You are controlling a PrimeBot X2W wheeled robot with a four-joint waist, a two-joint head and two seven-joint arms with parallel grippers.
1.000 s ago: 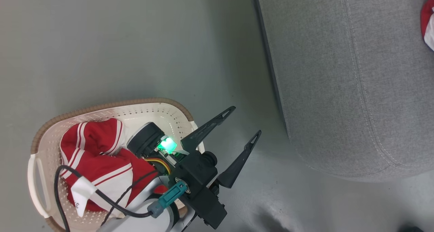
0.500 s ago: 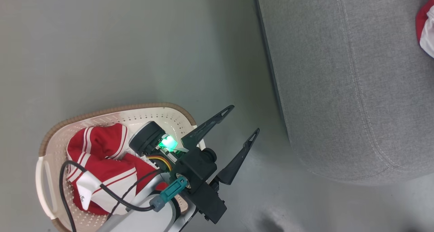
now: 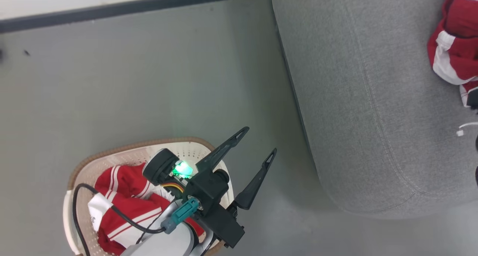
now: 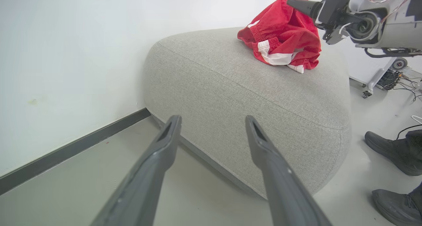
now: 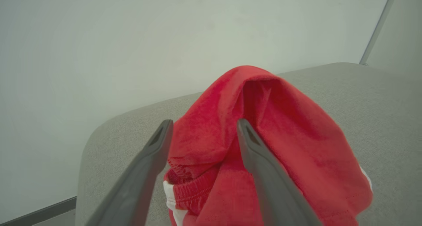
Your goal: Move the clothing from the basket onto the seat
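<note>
"Checking the drop-off: my right gripper (image 5: 204, 122) hangs over the seat (image 5: 379, 97) with its fingers spread apart, and the red garment (image 5: 290, 143) sits heaped on the grey fabric below them. A peak of cloth stands up between the fingers; I can't tell whether it touches either one."

"So that piece counts as delivered?"

"I judge it so. From the left wrist camera I see it lying wholly on top of the seat, toward the far end, with nothing hanging over the edge."

"What's left?"

"The striped clothing (image 3: 119, 181) is bunched in the basket (image 3: 123, 157), which stands on the floor (image 3: 149, 80) well apart from the seat. My left gripper (image 3: 259, 140) hovers just past the basket's rim, fingers spread wide, nothing between them, pointing toward the seat."

"Next move?"

"I think the right gripper must lift straight up and clear, so the cloth peak doesn't drag along. Then a gripper has to go down into the basket, pinch a thick fold and not the loose white tag (image 3: 93, 211), and carry the piece across. A person's shoes (image 4: 389, 151) stand on the floor beside the seat, so I'd keep that swing slow."
</note>
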